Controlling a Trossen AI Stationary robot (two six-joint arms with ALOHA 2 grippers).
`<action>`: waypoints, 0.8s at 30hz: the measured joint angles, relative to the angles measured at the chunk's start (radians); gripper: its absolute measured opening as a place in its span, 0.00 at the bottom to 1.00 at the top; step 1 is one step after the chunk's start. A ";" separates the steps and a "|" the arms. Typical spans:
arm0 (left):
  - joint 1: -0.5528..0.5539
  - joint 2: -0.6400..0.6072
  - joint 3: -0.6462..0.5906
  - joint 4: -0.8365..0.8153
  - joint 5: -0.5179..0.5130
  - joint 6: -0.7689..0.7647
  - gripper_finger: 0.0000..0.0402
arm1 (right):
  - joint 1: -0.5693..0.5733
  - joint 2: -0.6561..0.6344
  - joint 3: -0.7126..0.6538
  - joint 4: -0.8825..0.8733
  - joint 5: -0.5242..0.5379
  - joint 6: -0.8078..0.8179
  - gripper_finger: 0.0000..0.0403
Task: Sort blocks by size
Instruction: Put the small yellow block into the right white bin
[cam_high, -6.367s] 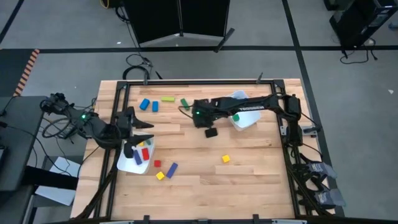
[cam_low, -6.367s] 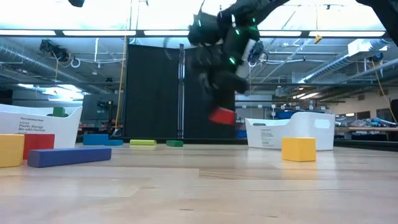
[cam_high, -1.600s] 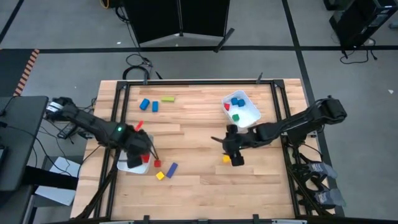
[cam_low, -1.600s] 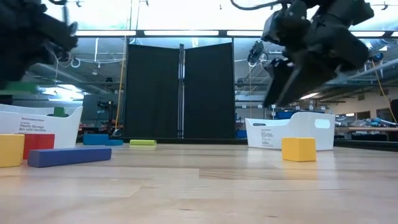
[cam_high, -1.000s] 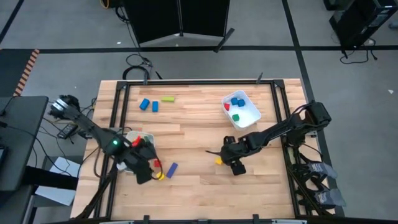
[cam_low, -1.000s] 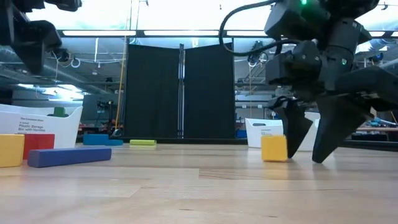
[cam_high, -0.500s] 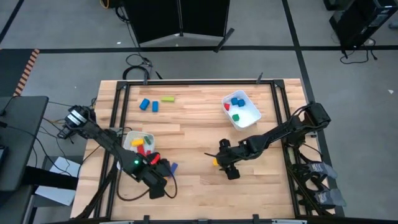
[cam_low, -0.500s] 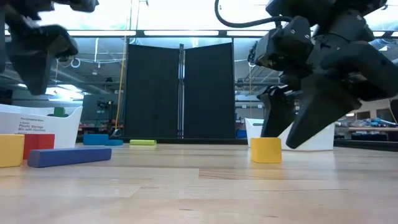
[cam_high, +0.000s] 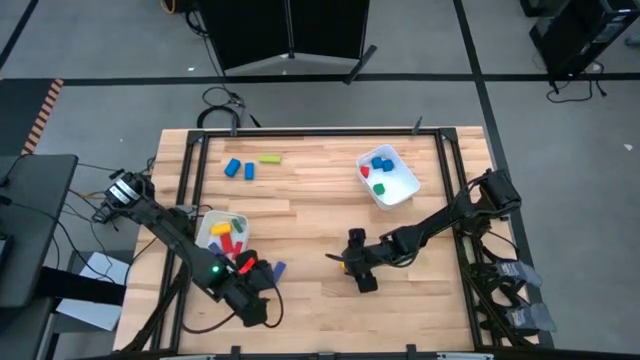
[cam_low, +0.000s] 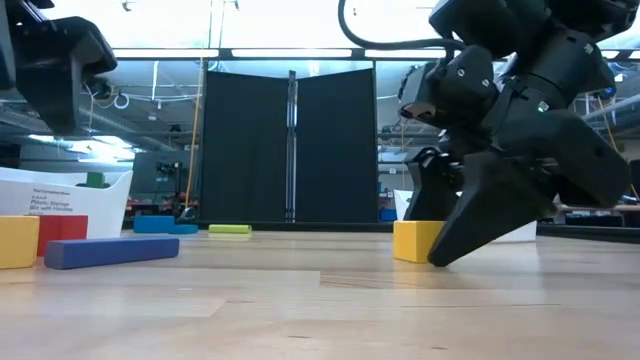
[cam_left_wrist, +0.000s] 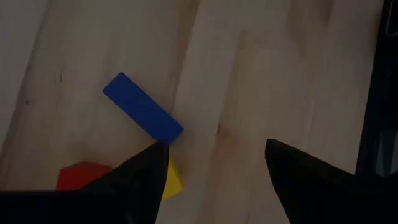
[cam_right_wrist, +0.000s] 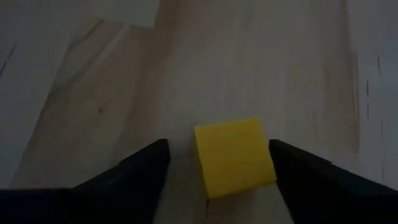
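Note:
A yellow cube (cam_right_wrist: 233, 155) sits flat on the table between the fingers of my right gripper (cam_right_wrist: 217, 148), which is open and low over the table's middle (cam_high: 352, 266). My left gripper (cam_left_wrist: 214, 152) hangs open above the near left part of the table (cam_high: 258, 284) and touches nothing. Under it lie a blue bar (cam_left_wrist: 142, 115), a second yellow cube (cam_left_wrist: 171, 178) and a red block (cam_left_wrist: 81, 175). A white tray (cam_high: 204, 232) on the left holds yellow, red and green blocks. Another white tray (cam_high: 403, 188) at the far right holds blue, red and green blocks. My right gripper has the inner side of one finger (cam_low: 452, 245) against a side face (cam_right_wrist: 264, 155) of the yellow cube; the other finger stands clear of it. The fingers slant down from the table's right side. The cube rests flat on the table.
Two blue blocks (cam_high: 240, 169) and a yellow-green bar (cam_high: 270, 158) lie at the far left of the table. A black frame (cam_high: 310, 131) runs round the table's edges. Bare wood stretches between the two grippers and along the near edge.
My right gripper has gone toward the table's left edge, and the yellow cube has slid along the table ahead of it. My left gripper has moved from beside the left tray toward the near edge, ending over the loose blocks there.

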 joint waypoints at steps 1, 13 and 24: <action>-0.004 0.003 0.000 0.005 -0.009 -0.002 0.68 | 0.000 0.000 0.000 0.004 0.000 -0.008 0.66; -0.011 0.067 0.000 -0.046 -0.011 0.013 0.66 | -0.027 -0.266 -0.002 -0.116 0.095 -0.176 0.35; -0.011 0.068 0.000 -0.148 0.031 0.129 0.66 | -0.370 -0.669 -0.102 -0.491 0.282 -0.188 0.35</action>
